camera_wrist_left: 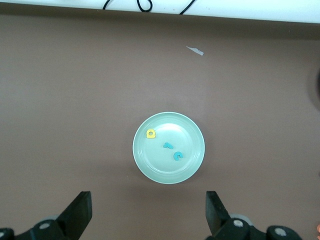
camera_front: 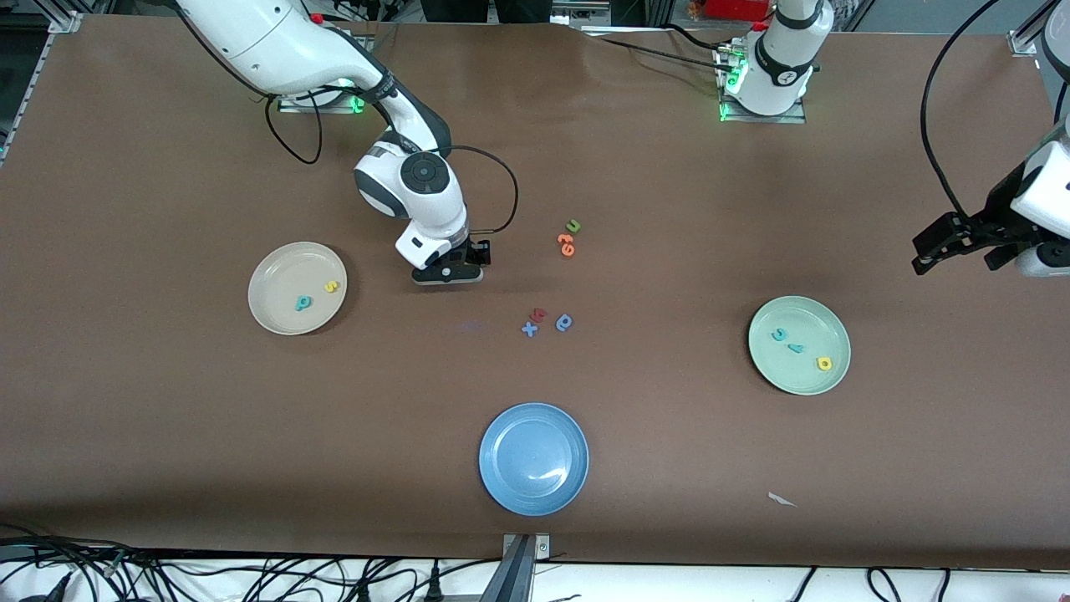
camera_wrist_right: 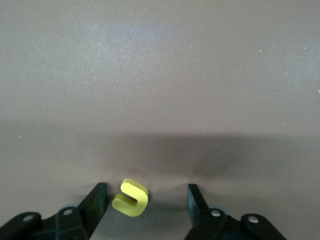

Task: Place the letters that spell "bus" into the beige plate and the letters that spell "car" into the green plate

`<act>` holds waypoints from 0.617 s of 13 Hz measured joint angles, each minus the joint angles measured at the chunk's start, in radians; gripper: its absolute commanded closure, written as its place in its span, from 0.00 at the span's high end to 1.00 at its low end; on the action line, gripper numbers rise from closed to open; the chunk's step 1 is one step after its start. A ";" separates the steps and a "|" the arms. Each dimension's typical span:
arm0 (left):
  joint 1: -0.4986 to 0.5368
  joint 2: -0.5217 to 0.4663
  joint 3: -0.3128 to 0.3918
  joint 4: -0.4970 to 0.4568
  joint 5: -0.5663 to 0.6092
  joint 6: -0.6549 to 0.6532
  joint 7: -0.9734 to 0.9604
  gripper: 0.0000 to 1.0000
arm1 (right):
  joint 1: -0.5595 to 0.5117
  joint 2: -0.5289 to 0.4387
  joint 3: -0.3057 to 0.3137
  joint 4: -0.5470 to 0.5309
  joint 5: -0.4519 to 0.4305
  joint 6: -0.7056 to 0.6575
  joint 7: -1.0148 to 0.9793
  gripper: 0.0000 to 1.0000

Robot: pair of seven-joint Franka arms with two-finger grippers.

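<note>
Yellow u point(camera_wrist_right: 131, 198) lies flat on the brown table point(camera_front: 669, 468) between the right tool's point(camera_wrist_right: 146, 202) spread fingers, not gripped. Beige plate point(camera_front: 276, 318): teal b point(camera_front: 303, 303), yellow s point(camera_front: 332, 286). Green plate point(camera_wrist_left: 192, 130): c, r, a. Left tool point(camera_wrist_left: 149, 212) released, above green plate.
</note>
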 measured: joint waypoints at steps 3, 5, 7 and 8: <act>-0.002 0.011 0.000 0.000 -0.003 0.000 0.000 1.00 | 0.000 -0.001 0.000 0.003 0.000 0.004 0.000 0.47; -0.002 0.011 0.000 0.000 -0.003 -0.002 0.000 1.00 | 0.000 0.000 -0.001 0.005 0.000 0.005 0.001 0.36; -0.001 0.011 0.001 0.000 -0.003 -0.002 0.000 1.00 | 0.000 -0.001 -0.001 0.007 0.000 0.007 0.001 0.26; -0.001 0.011 0.001 0.000 -0.003 -0.002 0.000 1.00 | 0.000 -0.001 -0.001 0.007 0.000 0.007 0.001 0.21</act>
